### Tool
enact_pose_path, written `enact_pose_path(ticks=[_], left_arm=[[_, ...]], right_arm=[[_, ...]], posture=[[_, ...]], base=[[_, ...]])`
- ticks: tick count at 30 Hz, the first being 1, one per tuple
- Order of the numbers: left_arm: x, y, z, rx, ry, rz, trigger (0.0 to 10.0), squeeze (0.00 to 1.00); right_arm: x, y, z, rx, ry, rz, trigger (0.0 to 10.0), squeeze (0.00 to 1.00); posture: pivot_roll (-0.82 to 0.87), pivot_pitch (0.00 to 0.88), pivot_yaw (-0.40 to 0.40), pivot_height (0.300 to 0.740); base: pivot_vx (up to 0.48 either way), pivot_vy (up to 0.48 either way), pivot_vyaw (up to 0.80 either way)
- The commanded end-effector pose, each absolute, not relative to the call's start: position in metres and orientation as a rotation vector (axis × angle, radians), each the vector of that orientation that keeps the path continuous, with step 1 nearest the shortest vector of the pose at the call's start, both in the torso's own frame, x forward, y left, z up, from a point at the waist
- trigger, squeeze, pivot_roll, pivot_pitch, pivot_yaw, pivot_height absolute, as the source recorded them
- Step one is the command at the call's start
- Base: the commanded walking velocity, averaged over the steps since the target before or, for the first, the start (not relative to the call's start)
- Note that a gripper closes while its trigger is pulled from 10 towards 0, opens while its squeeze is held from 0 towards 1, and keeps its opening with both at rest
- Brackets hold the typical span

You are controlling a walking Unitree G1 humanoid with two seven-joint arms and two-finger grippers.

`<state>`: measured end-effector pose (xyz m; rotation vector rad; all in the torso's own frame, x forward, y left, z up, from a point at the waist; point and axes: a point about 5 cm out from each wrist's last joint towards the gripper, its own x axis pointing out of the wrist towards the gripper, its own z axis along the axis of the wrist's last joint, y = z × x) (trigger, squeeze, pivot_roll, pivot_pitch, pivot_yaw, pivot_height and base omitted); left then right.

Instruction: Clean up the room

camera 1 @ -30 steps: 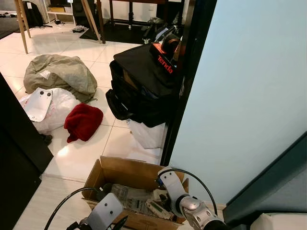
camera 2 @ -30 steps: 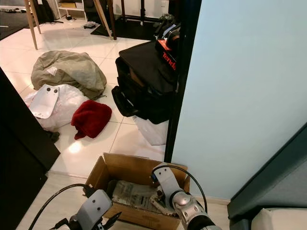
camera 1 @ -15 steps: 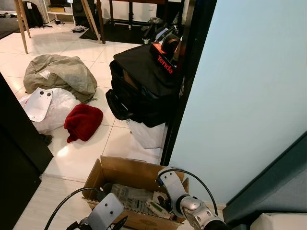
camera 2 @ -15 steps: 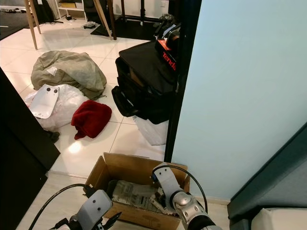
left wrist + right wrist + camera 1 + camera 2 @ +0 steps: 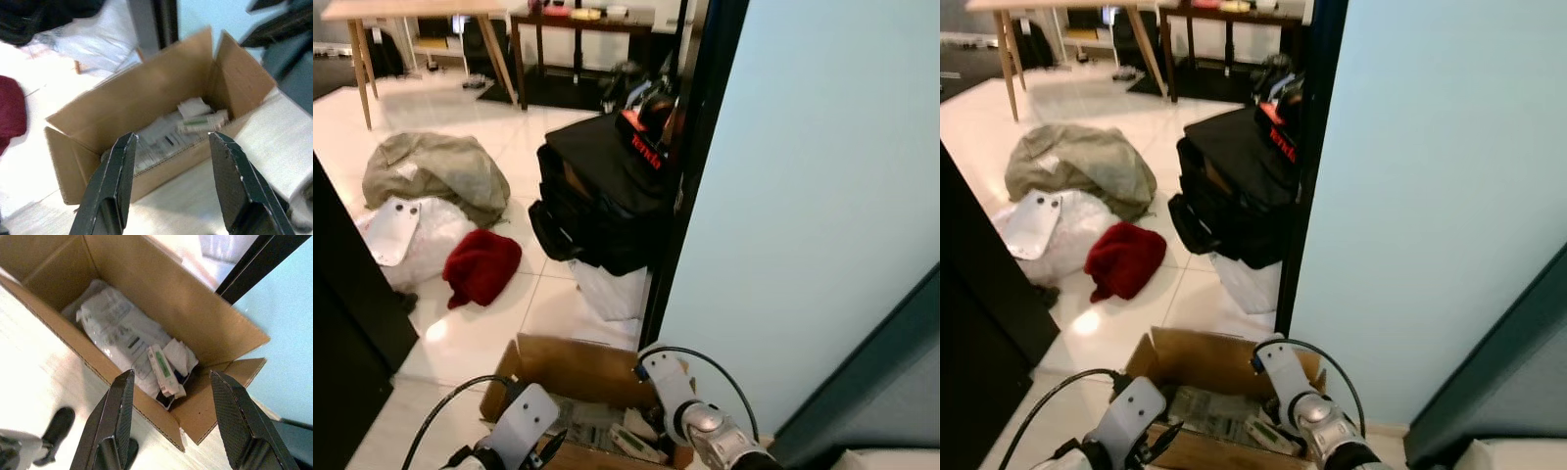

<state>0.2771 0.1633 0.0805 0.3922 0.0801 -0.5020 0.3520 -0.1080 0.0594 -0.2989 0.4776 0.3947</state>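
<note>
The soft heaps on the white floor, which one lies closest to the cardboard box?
The dark red cloth bundle, not the olive one or the white plastic one.

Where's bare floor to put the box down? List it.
Bare tiles lie between the red cloth and the cardboard box, and beyond the grey heap toward the table legs. It is crowded around the black bags and white plastic.

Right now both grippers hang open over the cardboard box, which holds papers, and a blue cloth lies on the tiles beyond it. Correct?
Not quite: the cloth is red, as the left eye view shows. The left gripper and right gripper do hang open over the paper-filled cardboard box.
</note>
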Motion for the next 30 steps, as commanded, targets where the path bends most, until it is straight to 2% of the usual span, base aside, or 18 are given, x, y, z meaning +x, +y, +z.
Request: enact_pose_path(ticks=[1, 6, 9, 12, 18, 22, 30], left_arm=[[0.273, 0.169, 0.066, 0.334, 0.149, -0.45, 10.0, 0.0], [0.274, 0.177, 0.055, 0.252, 0.198, -0.315, 10.0, 0.0], [0.274, 0.178, 0.054, 0.242, 0.202, -0.303, 10.0, 0.0], [0.269, 0.179, 0.05, 0.185, 0.206, -0.178, 10.0, 0.0], [0.263, 0.178, 0.046, 0.163, 0.208, -0.048, 10.0, 0.0], [0.26, 0.176, 0.044, 0.114, 0.216, 0.038, 10.0, 0.0], [0.259, 0.168, 0.04, 0.116, 0.253, 0.07, 10.0, 0.0]], right_arm=[[0.35, -0.113, 0.056, -0.255, 0.472, 0.376, 10.0, 0.0], [0.354, -0.122, 0.065, -0.189, 0.42, 0.342, 10.0, 0.0], [0.355, -0.123, 0.066, -0.184, 0.417, 0.339, 10.0, 0.0], [0.347, -0.131, 0.059, -0.13, 0.412, 0.309, 10.0, 0.0], [0.333, -0.137, 0.047, -0.045, 0.366, 0.24, 10.0, 0.0], [0.322, -0.137, 0.04, -0.041, 0.34, 0.218, 10.0, 0.0], [0.304, -0.142, 0.023, -0.092, 0.366, 0.15, 10.0, 0.0]], posture=[[-0.01, 0.106, -0.041, 0.74], [-0.02, 0.071, -0.044, 0.74], [-0.02, 0.071, -0.044, 0.74], [-0.03, 0.053, -0.042, 0.74], [-0.03, 0.045, -0.037, 0.74], [-0.03, 0.046, -0.04, 0.74], [-0.03, 0.067, -0.036, 0.74]], base=[[0.0, 0.0, 0.0], [0.0, 0.0, 0.0], [0.0, 0.0, 0.0], [0.0, 0.0, 0.0], [0.0, 0.0, 0.0], [0.0, 0.0, 0.0], [0.0, 0.0, 0.0]])
